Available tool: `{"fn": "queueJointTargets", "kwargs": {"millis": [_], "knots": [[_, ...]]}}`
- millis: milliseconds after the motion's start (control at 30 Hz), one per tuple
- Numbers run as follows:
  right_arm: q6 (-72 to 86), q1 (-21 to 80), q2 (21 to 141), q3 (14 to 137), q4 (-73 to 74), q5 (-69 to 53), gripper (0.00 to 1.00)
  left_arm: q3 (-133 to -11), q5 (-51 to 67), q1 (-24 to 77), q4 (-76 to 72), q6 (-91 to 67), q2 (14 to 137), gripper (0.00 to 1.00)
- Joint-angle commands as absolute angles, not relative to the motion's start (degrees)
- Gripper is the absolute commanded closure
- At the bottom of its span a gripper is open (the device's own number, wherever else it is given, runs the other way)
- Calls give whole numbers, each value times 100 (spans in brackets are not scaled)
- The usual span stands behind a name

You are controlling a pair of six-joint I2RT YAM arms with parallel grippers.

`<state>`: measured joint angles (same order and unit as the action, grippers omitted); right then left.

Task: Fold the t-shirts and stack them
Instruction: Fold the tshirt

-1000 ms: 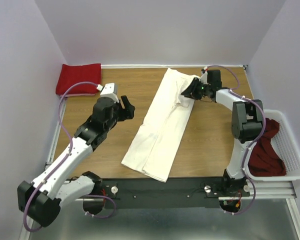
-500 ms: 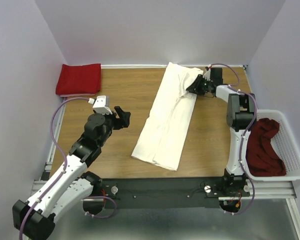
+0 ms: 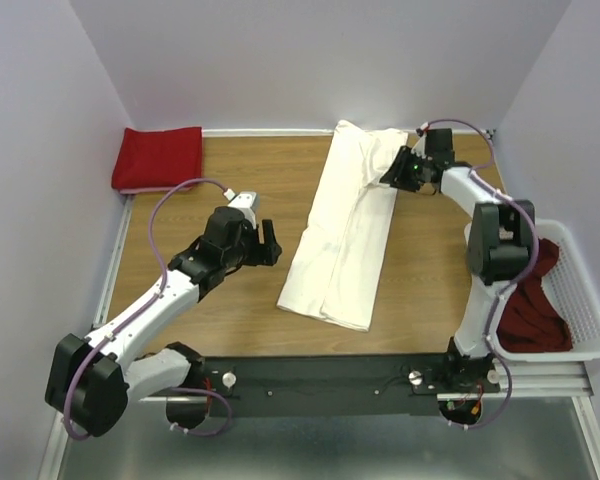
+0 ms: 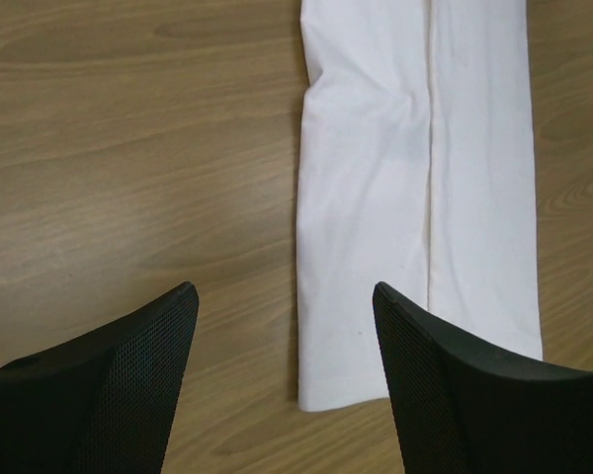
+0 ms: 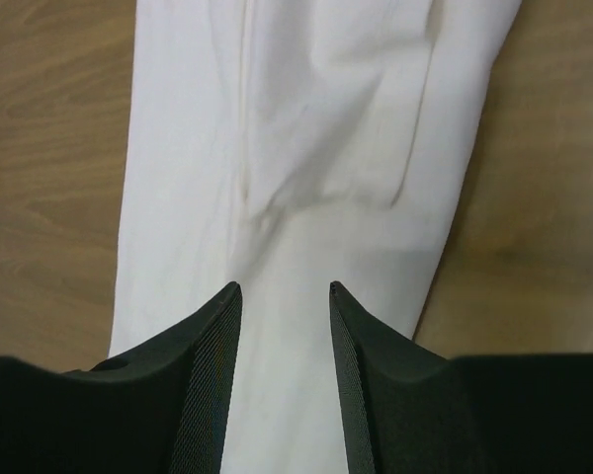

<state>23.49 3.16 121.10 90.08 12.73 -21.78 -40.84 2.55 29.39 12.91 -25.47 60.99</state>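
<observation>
Overhead camera first: the cream-white t-shirt (image 3: 345, 235) lies mid-table as 1 long narrow strip, sides already turned in, running from far edge to near edge. Well off its far-left corner sits the bright red t-shirt (image 3: 158, 157), folded square. Off its right side the dark red t-shirt (image 3: 528, 300) slumps in the basket (image 3: 592, 300), unfolded. The left gripper (image 3: 267, 243) hovers just left of the strip's middle; the right gripper (image 3: 395, 172) hangs over its far-right corner.

Left wrist camera: the fingers (image 4: 109, 385) are spread wide with nothing between them but bare table (image 4: 128, 148) and the strip's near-left corner. Cloth looks smooth, 1 seam line running down it, hem square.

Right wrist camera: the right claw's fingers (image 5: 203, 375) stand a little apart above the cloth, gripping nothing. Creases fan out around a tucked sleeve beneath them.

My read: the lengthwise fold is done and the crosswise fold comes next. That calls for both claws pinching 1 end of the strip, a corner each, and carrying it over the other end.
</observation>
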Motion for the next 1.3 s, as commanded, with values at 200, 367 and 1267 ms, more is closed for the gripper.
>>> {"fn": "queueJointTargets", "kwargs": {"millis": [200, 367, 1267], "knots": [[2873, 2088, 8422, 5724, 3338, -149, 43, -4289, 545, 3559, 2426, -2865, 6776, 23], [3874, 3224, 7551, 4387, 3770, -228, 42, -4350, 422, 3999, 2540, -3023, 7347, 29], [5274, 4869, 7769, 4122, 3981, 659, 45, -4456, 88, 4315, 2540, -3191, 8059, 30]]}}
